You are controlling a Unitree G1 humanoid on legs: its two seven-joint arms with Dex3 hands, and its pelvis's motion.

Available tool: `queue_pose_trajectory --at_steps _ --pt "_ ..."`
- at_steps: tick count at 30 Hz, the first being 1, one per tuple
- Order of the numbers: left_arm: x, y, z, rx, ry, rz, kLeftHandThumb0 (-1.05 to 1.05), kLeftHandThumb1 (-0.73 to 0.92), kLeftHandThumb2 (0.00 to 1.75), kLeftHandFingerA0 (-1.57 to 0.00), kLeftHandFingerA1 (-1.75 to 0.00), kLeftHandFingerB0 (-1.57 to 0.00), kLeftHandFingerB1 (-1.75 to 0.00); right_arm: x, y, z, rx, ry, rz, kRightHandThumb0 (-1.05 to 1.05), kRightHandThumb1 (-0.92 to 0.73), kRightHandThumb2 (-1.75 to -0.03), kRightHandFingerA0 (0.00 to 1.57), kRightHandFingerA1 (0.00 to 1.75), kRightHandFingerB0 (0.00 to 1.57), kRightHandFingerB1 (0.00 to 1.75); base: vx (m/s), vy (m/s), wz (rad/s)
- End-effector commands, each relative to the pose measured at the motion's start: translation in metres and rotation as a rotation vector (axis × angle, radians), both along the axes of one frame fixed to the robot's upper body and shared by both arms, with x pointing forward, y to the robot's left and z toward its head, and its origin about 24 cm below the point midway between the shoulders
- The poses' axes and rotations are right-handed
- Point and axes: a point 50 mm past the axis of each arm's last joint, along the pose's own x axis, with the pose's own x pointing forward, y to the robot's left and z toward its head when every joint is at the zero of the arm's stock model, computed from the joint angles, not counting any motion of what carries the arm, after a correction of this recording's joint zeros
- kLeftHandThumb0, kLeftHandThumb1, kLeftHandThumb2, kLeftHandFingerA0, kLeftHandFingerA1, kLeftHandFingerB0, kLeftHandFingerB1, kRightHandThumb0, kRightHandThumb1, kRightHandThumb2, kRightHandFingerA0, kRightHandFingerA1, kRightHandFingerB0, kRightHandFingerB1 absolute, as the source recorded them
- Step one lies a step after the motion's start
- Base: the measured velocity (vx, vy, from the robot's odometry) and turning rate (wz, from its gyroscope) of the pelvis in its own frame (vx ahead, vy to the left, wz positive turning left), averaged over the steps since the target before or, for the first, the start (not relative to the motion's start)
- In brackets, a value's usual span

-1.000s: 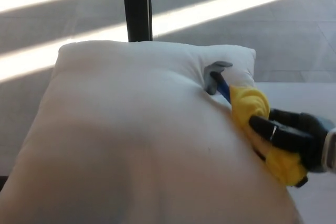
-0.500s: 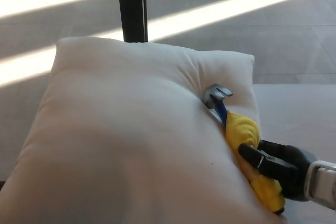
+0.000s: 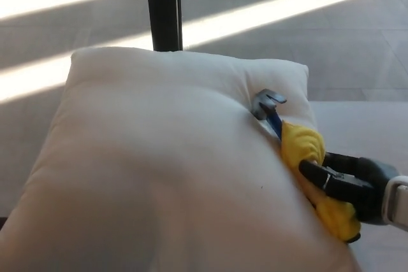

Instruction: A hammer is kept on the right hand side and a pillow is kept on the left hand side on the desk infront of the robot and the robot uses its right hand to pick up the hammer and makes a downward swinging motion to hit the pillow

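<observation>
Task status: strike phase, hammer in contact with the target.

The right hand (image 3: 347,186) enters from the lower right of the head view with its black fingers (image 3: 322,179) wrapped around the yellow grip of the hammer (image 3: 299,157). The hand is closed on that grip and carries the tool; pick-up is therefore complete. The left hand does not appear in the view.

The hammer lies tilted, grip low at the right, blue neck rising up and to the left, grey metal head (image 3: 264,103) at the far end. The head sits in a dent near the far right corner of the white pillow (image 3: 159,157), with creases in the fabric radiating from that spot. This indicates the head is pressing into the pillow, though the exact point of contact is partly hidden by the fold, so the depth cannot be confirmed.

The pillow fills most of the view and rests on the surface (image 3: 363,125), of which only a pale strip shows at the right.

Judgement: grasp done, downward swing delivered or at its end. Remaining, if anything: lifting the hammer clear of the pillow, and possibly a repeat blow.
</observation>
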Motion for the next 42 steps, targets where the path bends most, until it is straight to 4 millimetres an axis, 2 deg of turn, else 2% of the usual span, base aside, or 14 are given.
queue_pose_trajectory --at_steps 1,3,4,5,6,7,8,13,19,26,31,35,37,42 --pt "0.002 0.007 0.007 0.024 -0.017 0.004 -0.61 0.75 0.62 -0.57 -0.61 -0.49 -0.45 0.006 0.001 0.021 -0.026 -0.059 0.005 -0.32 -0.89 -0.87 1.0 1.75 0.62 1.75 0.0 0.0 0.0" --pt "0.003 0.006 0.006 0.032 -0.011 0.003 -0.62 0.74 0.62 -0.57 -0.62 -0.5 -0.46 0.013 0.004 0.041 -0.001 -0.121 -0.008 -0.35 -0.83 -0.89 1.03 1.75 0.68 1.73 0.0 0.0 0.0" --pt "0.003 0.006 0.006 0.03 -0.013 0.004 -0.62 0.74 0.62 -0.56 -0.62 -0.49 -0.46 0.014 0.005 0.046 0.006 -0.142 0.003 -0.36 -0.75 -1.01 1.02 1.75 0.69 1.75 0.0 0.0 0.0" --pt "0.002 0.006 0.006 0.032 -0.009 0.0 -0.62 0.58 0.98 -0.53 -0.68 -0.44 -0.58 0.017 0.007 0.056 0.021 -0.175 0.015 -0.35 -0.67 -1.09 1.02 1.75 0.71 1.75 0.0 0.0 0.0" --pt "0.003 0.006 0.006 0.041 0.002 -0.011 -0.62 0.58 0.98 -0.53 -0.68 -0.44 -0.58 0.018 0.008 0.061 0.031 -0.186 0.012 -0.35 -0.67 -1.09 1.02 1.75 0.71 1.75 0.0 0.0 0.0" --pt "0.002 0.006 0.006 0.031 -0.004 -0.008 -0.63 0.74 0.62 -0.55 -0.6 -0.49 -0.45 0.021 0.009 0.068 0.038 -0.196 0.008 -0.37 -0.77 -0.98 1.01 1.75 0.69 1.75 0.0 0.0 0.0" --pt "0.002 0.006 0.006 0.034 0.01 -0.009 -0.63 0.75 0.62 -0.57 -0.6 -0.5 -0.44 0.023 0.01 0.076 0.056 -0.215 0.013 -0.36 -0.73 -1.04 0.99 1.75 0.67 1.75 0.0 0.0 0.0" --pt "0.0 0.005 0.005 0.033 0.007 -0.011 -0.62 0.74 0.62 -0.54 -0.6 -0.5 -0.46 0.031 0.015 0.108 0.121 -0.259 0.021 -0.38 -0.77 -0.94 1.0 1.75 0.64 1.75 0.0 0.0 0.0" --pt "-0.003 0.004 0.004 0.038 0.008 0.001 -0.61 0.74 0.62 -0.58 -0.6 -0.51 -0.46 0.034 0.008 0.137 0.162 -0.356 0.003 -0.32 -0.68 -1.11 1.03 1.75 0.66 1.75 0.0 0.0 0.0" --pt "-0.003 0.005 0.004 0.052 0.013 0.003 -0.61 0.75 0.63 -0.59 -0.6 -0.51 -0.47 0.036 -0.003 0.148 0.181 -0.394 -0.022 -0.31 -0.73 -1.16 1.03 1.75 0.7 1.75 0.0 0.0 0.0" --pt "-0.003 0.005 0.005 0.05 0.014 -0.007 -0.63 0.75 0.62 -0.59 -0.6 -0.51 -0.46 0.036 -0.015 0.153 0.161 -0.415 -0.064 -0.29 -0.65 -1.27 1.07 1.75 0.72 1.75 0.0 0.0 0.0" --pt "-0.004 0.006 0.005 0.047 0.012 0.006 -0.62 0.74 0.62 -0.59 -0.59 -0.51 -0.46 0.035 -0.035 0.151 0.164 -0.381 -0.169 -0.34 -0.83 -0.99 1.06 1.75 0.68 1.75 0.0 0.0 0.0" --pt "-0.007 0.006 0.005 0.053 0.02 -0.005 -0.62 0.75 0.62 -0.58 -0.6 -0.51 -0.46 0.034 -0.041 0.149 0.171 -0.384 -0.183 -0.31 -0.77 -1.09 1.06 1.75 0.72 1.75 0.0 0.0 0.0" --pt "-0.01 0.006 0.005 0.051 0.016 0.007 -0.63 0.74 0.62 -0.6 -0.61 -0.54 -0.47 0.032 -0.057 0.147 0.172 -0.397 -0.258 -0.34 -0.75 -1.02 1.07 1.75 0.71 1.75 0.0 0.0 0.0"
